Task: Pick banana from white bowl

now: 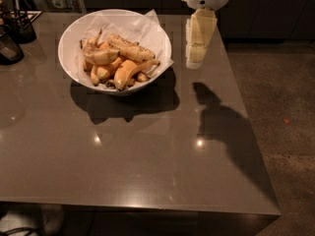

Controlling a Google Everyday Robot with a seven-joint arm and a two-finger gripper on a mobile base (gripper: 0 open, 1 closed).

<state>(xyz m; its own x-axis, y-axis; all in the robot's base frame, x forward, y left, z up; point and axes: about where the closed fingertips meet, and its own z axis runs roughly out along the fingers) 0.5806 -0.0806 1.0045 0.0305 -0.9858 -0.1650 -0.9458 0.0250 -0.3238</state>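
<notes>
Banana [130, 48] in white bowl [67, 37] (gripper [193, 61] beside)

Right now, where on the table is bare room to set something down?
The table is bare in its near half, before the white bowl. A narrow strip lies free between bowl and tool, which hangs to its right. Dark containers crowd the far-left corner.

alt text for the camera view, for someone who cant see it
The robot's hand hangs over the grey table, just right of a white bowl of bananas; a speckled banana lies on top of the pile. Dark containers stand at the table's far left.
</notes>
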